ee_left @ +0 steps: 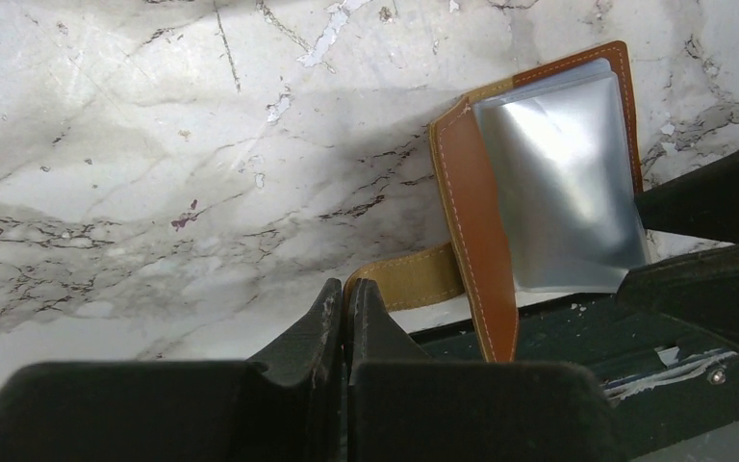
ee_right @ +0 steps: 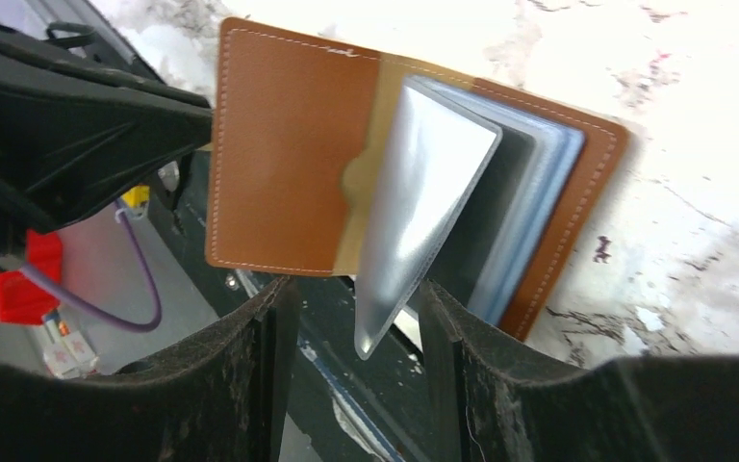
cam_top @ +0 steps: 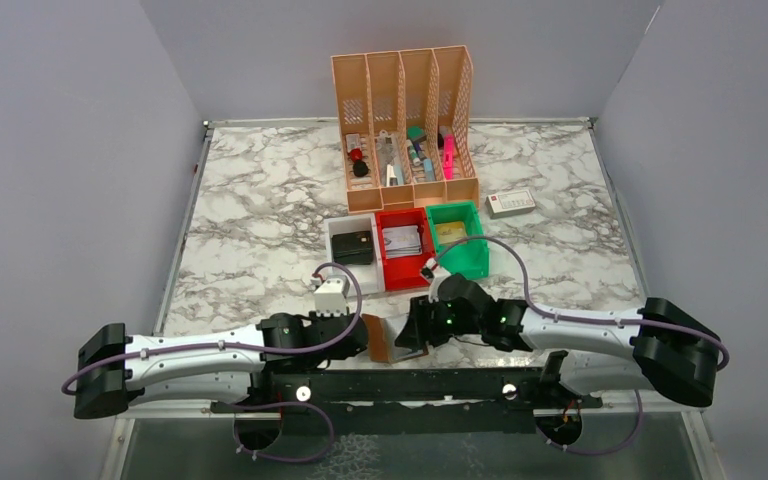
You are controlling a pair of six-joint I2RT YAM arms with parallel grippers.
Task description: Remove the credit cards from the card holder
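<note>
The brown card holder (cam_top: pixel 378 338) stands open at the table's near edge between my two grippers. My left gripper (ee_left: pixel 344 289) is shut on its tan strap (ee_left: pixel 414 279); the brown cover (ee_left: pixel 471 221) stands beside it. A silvery grey plastic sleeve fans out from the holder (ee_right: pixel 284 144), with more pale grey and bluish sleeves (ee_right: pixel 529 192) behind it. My right gripper (ee_right: pixel 356 298) is open; the silvery sleeve's lower corner hangs between its fingers without touching them. In the top view the left gripper (cam_top: pixel 365 335) and right gripper (cam_top: pixel 410 335) flank the holder.
A white bin (cam_top: pixel 338 232) holding a black case, a red bin (cam_top: pixel 403 272) holding cards and a green bin (cam_top: pixel 470 255) sit mid-table. Behind them stands a peach file organizer (cam_top: pixel 405 120). A white box with a red end (cam_top: pixel 511 203) lies to its right. A black bar (cam_top: pixel 410 385) runs along the near edge.
</note>
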